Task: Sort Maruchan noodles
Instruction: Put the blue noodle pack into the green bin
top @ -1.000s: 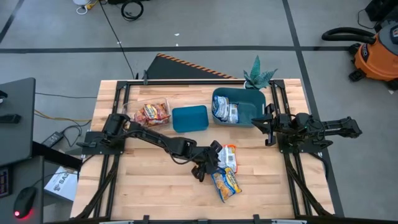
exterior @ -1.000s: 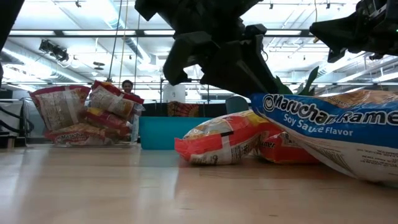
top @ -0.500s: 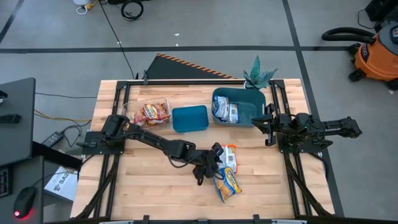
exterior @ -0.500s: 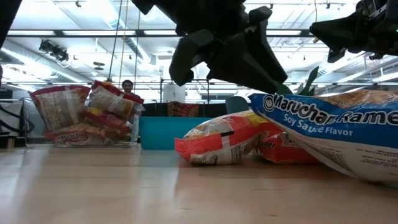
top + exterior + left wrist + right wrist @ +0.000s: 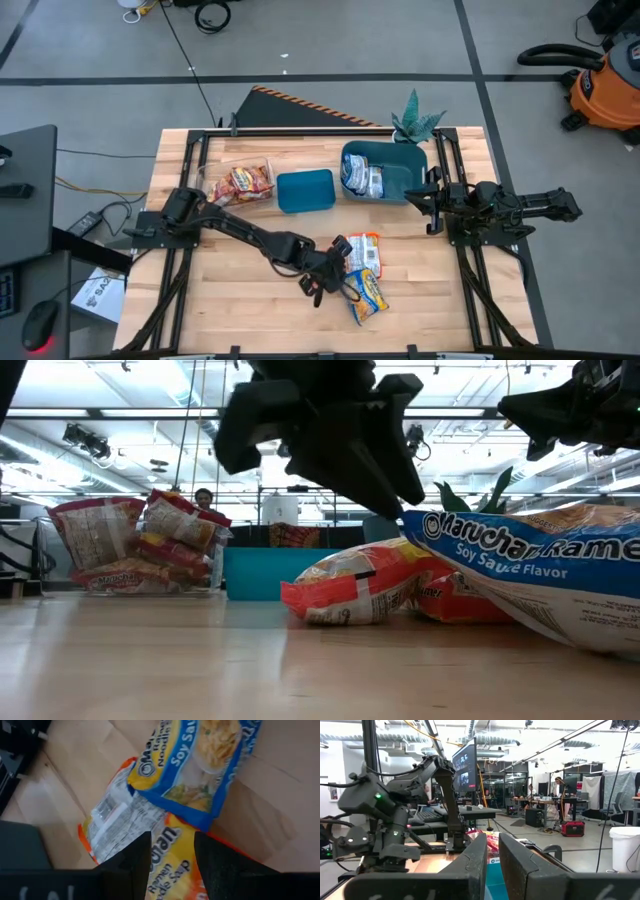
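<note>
Orange packet [image 5: 172, 852] under open left gripper [image 5: 172, 855].

bare wooden table [image 5: 230, 300] lies free at the near left, while the ramen packets [image 5: 362, 280] and two teal bins crowd the middle and far side.

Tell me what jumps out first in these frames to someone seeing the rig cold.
The left gripper stands out: its arm reaches across mid-table, jaws open over loose ramen packets, a blue soy sauce packet overlapping an orange packet. Behind sit a teal bin holding silver-blue packets and a clear box of red ones. The right gripper waits at the table's right edge.
</note>
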{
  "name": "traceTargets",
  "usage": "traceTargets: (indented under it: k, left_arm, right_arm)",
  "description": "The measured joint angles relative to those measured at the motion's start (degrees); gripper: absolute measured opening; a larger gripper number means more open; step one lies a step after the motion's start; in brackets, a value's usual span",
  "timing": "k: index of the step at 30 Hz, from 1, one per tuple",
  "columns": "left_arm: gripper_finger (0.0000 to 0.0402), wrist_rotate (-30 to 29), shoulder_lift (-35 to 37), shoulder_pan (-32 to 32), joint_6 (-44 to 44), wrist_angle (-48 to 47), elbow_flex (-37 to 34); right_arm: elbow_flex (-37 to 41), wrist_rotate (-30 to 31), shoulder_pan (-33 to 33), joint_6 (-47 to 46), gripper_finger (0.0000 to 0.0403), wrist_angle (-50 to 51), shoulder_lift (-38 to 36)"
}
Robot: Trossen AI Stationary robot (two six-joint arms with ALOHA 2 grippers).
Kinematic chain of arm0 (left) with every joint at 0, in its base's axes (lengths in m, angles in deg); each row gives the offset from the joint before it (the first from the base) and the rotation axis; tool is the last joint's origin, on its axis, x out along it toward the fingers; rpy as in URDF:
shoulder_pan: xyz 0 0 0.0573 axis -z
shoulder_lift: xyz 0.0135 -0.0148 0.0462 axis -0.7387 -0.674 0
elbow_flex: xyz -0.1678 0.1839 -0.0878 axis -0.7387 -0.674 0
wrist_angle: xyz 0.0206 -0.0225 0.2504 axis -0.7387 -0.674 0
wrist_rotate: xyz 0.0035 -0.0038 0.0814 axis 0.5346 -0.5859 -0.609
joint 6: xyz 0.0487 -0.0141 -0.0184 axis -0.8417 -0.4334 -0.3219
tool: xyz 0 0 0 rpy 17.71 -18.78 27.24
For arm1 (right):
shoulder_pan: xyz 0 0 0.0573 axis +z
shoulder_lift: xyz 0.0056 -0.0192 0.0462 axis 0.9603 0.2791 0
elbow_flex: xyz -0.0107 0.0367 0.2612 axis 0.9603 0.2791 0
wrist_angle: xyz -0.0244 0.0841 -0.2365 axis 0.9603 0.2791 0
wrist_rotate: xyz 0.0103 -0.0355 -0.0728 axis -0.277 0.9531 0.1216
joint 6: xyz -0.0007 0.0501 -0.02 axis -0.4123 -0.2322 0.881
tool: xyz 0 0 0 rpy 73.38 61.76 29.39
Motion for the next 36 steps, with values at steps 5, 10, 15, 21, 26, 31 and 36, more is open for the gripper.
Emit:
traceTargets:
  k: [5, 10, 15, 21, 26, 31, 36]
  left_arm:
    - [0.0158, -0.7, -0.1, 2.4, -2.0, -0.3, 0.0]
    - [0.0156, -1.1, -0.3, 4.2, -6.5, 0.3, 0.0]
    - [0.0156, -1.1, -1.4, 3.9, -5.3, 2.8, -0.2]
    - [0.0156, -2.0, -4.7, 4.1, -4.1, 5.4, -0.4]
    - [0.0154, -2.3, -4.9, 4.4, -4.0, 7.5, -0.4]
    - [0.0128, -1.6, -4.9, 4.3, -1.3, 8.4, -0.4]
    - [0.0078, -0.2, -4.9, 4.4, 3.3, 8.4, -0.4]
  right_arm:
    - [0.0, 0.0, 0.0, 0.0, 0.0055, 0.0, 0.0]
    - [0.0, 0.0, 0.0, 0.0, 0.0055, 0.0, 0.0]
    - [0.0, 0.0, 0.0, 0.0, 0.0055, 0.0, 0.0]
    - [0.0, 0.0, 0.0, 0.0, 0.0055, 0.0, 0.0]
    - [0.0, 0.0, 0.0, 0.0, 0.0055, 0.0, 0.0]
    - [0.0, 0.0, 0.0, 0.0, 0.0055, 0.0, 0.0]
    - [0.0, 0.0, 0.0, 0.0, 0.0055, 0.0, 0.0]
